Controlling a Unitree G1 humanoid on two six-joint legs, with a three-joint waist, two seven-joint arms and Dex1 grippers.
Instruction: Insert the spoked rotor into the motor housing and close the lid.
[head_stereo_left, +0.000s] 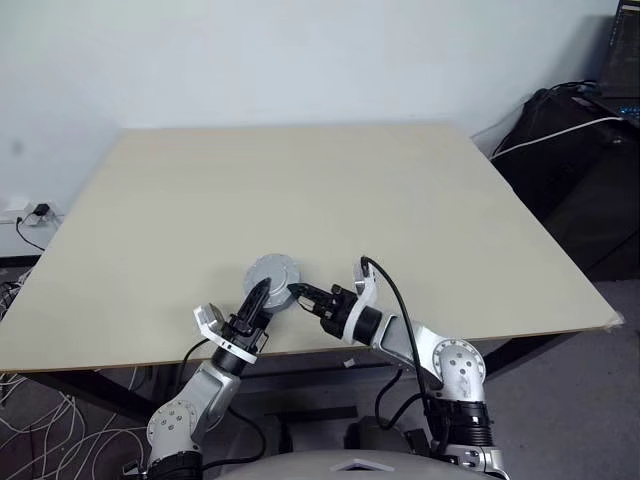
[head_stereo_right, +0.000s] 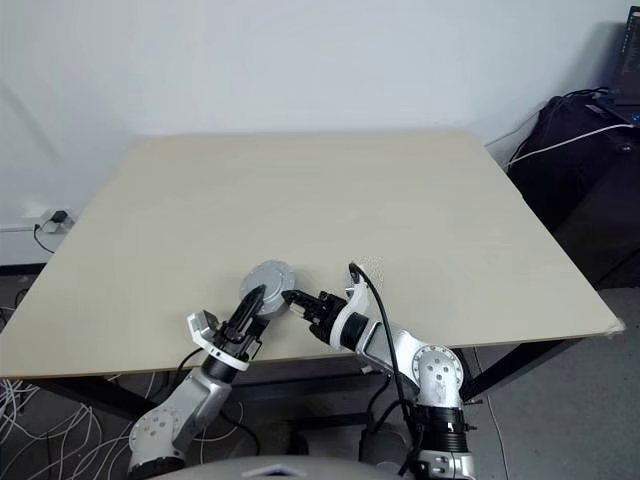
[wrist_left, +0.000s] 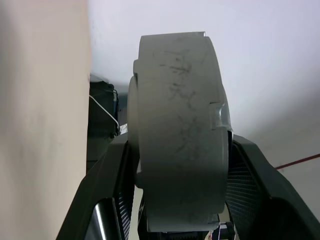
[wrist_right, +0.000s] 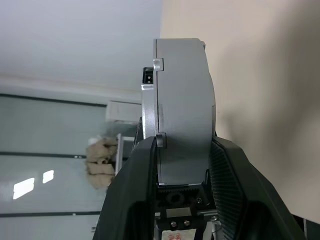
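No text, label, brand, number or sign can be read in any of the pictures. A small label at the base of the right pincer, seen in the right wrist view, is too small to read.

A broad pale beige wooden tabletop (head_stereo_left: 330, 200) is stretching away beyond the grippers toward a plain white wall (head_stereo_left: 300, 60). Tangled white cables (head_stereo_left: 30, 420) are lying on the floor to their left, and black bags (head_stereo_left: 580, 170) are sitting far right.

Silver arms, black cables, ribbed black fingers (wrist_right: 227, 180).
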